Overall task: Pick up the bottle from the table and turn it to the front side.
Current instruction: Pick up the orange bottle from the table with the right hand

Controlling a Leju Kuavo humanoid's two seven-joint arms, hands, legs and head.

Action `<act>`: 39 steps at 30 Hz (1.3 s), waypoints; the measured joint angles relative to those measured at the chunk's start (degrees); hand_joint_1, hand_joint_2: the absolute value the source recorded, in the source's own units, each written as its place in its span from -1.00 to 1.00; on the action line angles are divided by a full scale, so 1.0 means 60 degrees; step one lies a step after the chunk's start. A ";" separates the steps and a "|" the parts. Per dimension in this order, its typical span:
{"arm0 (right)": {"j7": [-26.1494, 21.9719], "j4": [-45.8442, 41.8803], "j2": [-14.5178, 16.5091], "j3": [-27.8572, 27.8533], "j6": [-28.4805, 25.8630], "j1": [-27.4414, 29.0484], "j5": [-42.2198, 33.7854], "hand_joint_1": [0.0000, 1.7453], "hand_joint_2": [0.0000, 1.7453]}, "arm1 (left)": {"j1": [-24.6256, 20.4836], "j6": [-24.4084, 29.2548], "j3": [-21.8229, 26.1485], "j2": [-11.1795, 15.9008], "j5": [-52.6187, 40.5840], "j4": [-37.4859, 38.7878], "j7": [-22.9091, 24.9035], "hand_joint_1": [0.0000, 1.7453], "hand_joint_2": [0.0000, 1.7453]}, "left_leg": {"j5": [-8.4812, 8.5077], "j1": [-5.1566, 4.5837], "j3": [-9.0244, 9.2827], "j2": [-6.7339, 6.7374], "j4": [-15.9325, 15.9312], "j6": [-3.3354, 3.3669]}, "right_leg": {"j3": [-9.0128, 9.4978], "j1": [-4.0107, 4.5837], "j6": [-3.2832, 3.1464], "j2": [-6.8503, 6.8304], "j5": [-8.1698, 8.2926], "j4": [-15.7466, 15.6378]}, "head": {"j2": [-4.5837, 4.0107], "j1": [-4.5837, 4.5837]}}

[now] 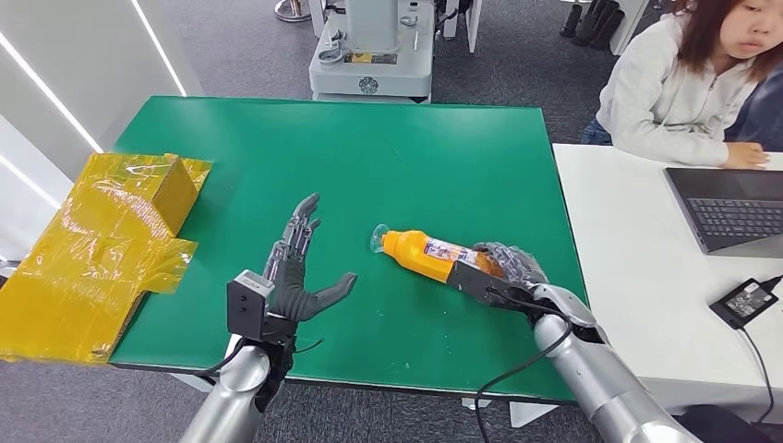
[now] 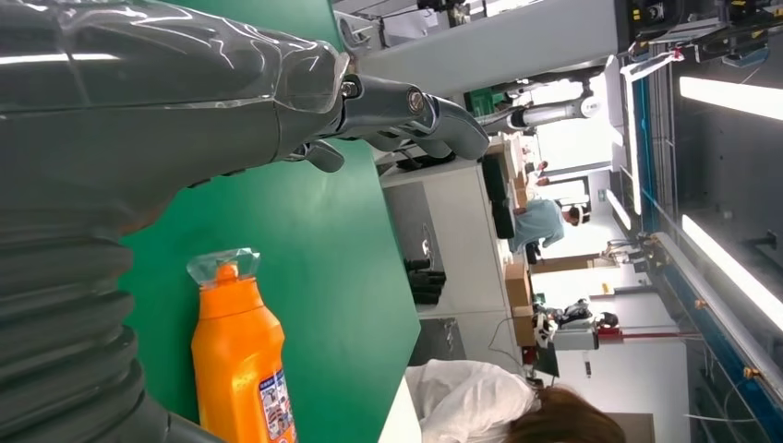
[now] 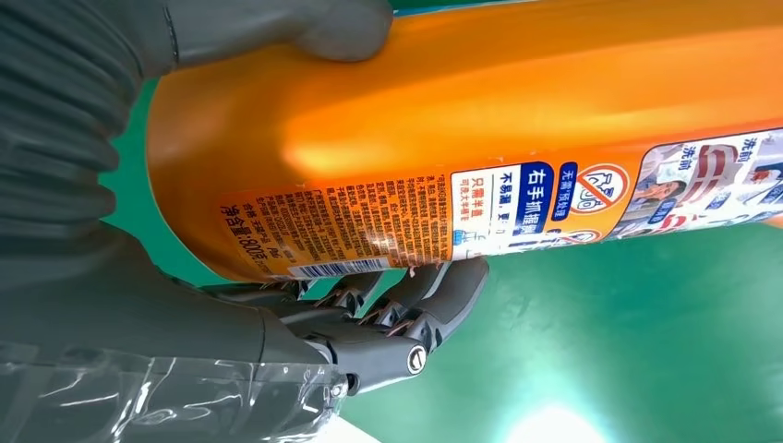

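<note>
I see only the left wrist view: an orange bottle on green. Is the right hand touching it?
Observer: Yes. The right hand grips the orange bottle at its base end.
Operator: Does the bottle stand upright?
Observer: No, in the head view it is lying over, cap end toward the left hand.
Operator: Which side faces the right wrist camera?
Observer: The side with fine print and a barcode.

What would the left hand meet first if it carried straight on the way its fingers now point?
Probably nothing: the left hand points up the bare green table, left of the bottle, though depth is unclear.
</note>
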 joint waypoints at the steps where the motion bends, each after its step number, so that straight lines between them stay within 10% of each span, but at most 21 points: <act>1: -0.0036 -0.0001 0.0000 0.0000 -0.0011 0.0008 -0.0045 1.00 1.00 | 0.0000 -0.0006 0.0000 0.0003 0.0020 0.0012 -0.0013 -1.00 1.00 | 0.0000 0.0000 0.0000 0.0000 0.0000 0.0000 | 0.0001 0.0000 0.0000 0.0000 0.0000 0.0000 | 0.0000 0.0000; 12: -0.3058 -0.1918 0.0386 -0.0758 0.0762 0.2067 -0.5357 1.00 1.00 | 0.0041 0.0116 0.0000 0.0133 0.0195 0.0165 -0.0528 -1.00 1.00 | -0.0001 0.0003 -0.0022 -0.0024 -0.0010 0.0000 | -0.0010 0.0004 0.0001 -0.0020 -0.0008 0.0001 | 0.0000 -0.0001; 32: -0.3211 -0.4060 0.1091 -0.1262 -0.0331 0.3928 -0.6633 1.00 1.00 | 0.0126 0.0066 0.0020 0.0162 0.0115 0.0208 -0.0552 -1.00 1.00 | 0.0001 0.0000 -0.0028 -0.0022 -0.0006 -0.0003 | -0.0014 0.0004 0.0002 -0.0021 -0.0006 -0.0002 | 0.0000 0.0000; 39: -0.3248 -0.4490 0.1251 -0.1622 -0.0404 0.4271 -0.6269 1.00 1.00 | -0.0320 -0.2678 0.0062 0.0255 0.1623 0.0552 0.0758 -1.00 1.00 | 0.0005 0.0001 -0.0028 -0.0019 -0.0007 -0.0003 | -0.0017 0.0004 0.0000 -0.0017 -0.0003 0.0001 | 0.0000 0.0000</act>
